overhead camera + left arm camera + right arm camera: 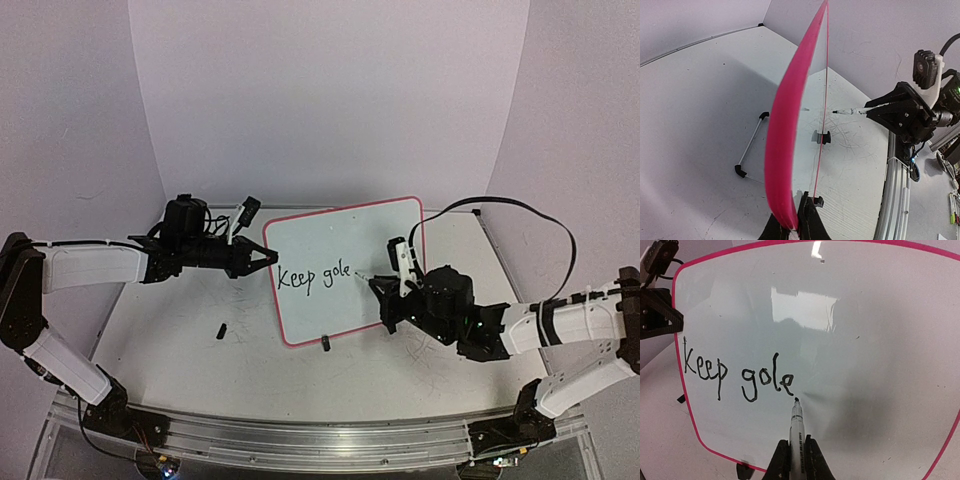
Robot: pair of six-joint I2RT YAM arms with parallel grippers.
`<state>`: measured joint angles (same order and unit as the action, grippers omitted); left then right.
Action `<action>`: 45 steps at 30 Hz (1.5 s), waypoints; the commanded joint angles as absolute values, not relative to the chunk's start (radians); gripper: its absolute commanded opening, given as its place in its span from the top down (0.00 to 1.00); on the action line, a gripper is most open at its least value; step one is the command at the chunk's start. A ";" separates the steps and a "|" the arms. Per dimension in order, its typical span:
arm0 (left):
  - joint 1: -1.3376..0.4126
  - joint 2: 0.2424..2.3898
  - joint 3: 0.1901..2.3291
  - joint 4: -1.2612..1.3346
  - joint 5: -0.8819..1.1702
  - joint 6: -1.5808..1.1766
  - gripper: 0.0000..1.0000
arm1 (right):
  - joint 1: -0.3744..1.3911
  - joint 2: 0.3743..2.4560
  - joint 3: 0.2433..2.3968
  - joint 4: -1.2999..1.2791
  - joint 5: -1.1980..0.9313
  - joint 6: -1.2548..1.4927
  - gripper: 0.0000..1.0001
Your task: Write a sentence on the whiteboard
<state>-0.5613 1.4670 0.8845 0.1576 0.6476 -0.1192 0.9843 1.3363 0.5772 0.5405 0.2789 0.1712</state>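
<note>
Top external shows you the board (345, 235) standing on edge near the middle of the table (170, 350), its written face toward the near side; a black clip foot (325, 343) sits under its lower rim; a small black piece (219, 328) lies on the table to the left, apart from the board.

Your left gripper (268, 258) is clenched on the board's left edge; the left wrist view shows the pink rim pinched between its two fingers at the bottom of the picture, with the board running away edge-on.

Your right gripper (795, 460) grasps a marker (796, 427), the barrel squeezed between both fingers and pointing straight at the board; the black tip is a little short of the white surface just right of and slightly below the last letter.

The words (735, 372) read "Keep gole" in black, one slanted line across the left half of the board; the right half is bare white, with glare from a light near the top.
</note>
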 commanded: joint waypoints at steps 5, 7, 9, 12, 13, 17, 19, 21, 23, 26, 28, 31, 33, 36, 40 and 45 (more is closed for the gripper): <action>-0.548 1.451 0.909 0.146 0.509 -0.027 1.00 | 0.968 1.361 0.626 0.622 0.309 0.145 1.00; -0.548 1.449 0.906 0.147 0.508 -0.026 1.00 | 0.966 1.371 0.636 0.625 0.319 0.143 1.00; -0.548 1.451 0.908 0.146 0.508 -0.027 1.00 | 0.965 1.382 0.645 0.628 0.319 0.140 1.00; -0.548 1.452 0.908 0.146 0.510 -0.026 1.00 | 0.965 1.389 0.643 0.635 0.322 0.142 1.00; -0.548 1.452 0.908 0.146 0.510 -0.026 1.00 | 0.965 1.390 0.642 0.637 0.325 0.142 1.00; -0.548 1.453 0.908 0.147 0.512 -0.025 1.00 | 0.965 1.402 0.648 0.640 0.338 0.144 1.00; -0.548 1.453 0.907 0.146 0.512 -0.025 1.00 | 0.964 1.411 0.650 0.640 0.340 0.147 1.00; -0.548 1.452 0.908 0.146 0.511 -0.026 1.00 | 0.964 1.418 0.654 0.640 0.342 0.149 1.00; -0.548 1.450 0.907 0.147 0.511 -0.026 1.00 | 0.964 1.425 0.657 0.640 0.347 0.151 1.00; -0.549 1.450 0.906 0.146 0.512 -0.027 1.00 | 0.962 1.428 0.659 0.640 0.354 0.154 1.00; -0.548 1.451 0.907 0.146 0.512 -0.028 1.00 | 0.962 1.428 0.660 0.640 0.353 0.151 1.00; -0.548 1.453 0.909 0.147 0.513 -0.027 1.00 | 0.962 1.430 0.663 0.642 0.342 0.145 1.00; -0.548 1.454 0.911 0.146 0.514 -0.028 1.00 | 0.962 1.432 0.664 0.641 0.333 0.143 1.00; -0.548 1.453 0.911 0.146 0.515 -0.027 1.00 | 0.963 1.437 0.667 0.636 0.321 0.143 1.00; -0.547 1.453 0.911 0.147 0.515 -0.027 1.00 | 0.962 1.442 0.669 0.625 0.307 0.150 1.00; -0.549 1.451 0.911 0.146 0.515 -0.027 1.00 | 0.962 1.441 0.660 0.612 0.290 0.163 1.00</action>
<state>-0.5613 1.4670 0.8845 0.1574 0.6487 -0.1192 0.9688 1.4257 0.6289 0.6052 0.3118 0.1547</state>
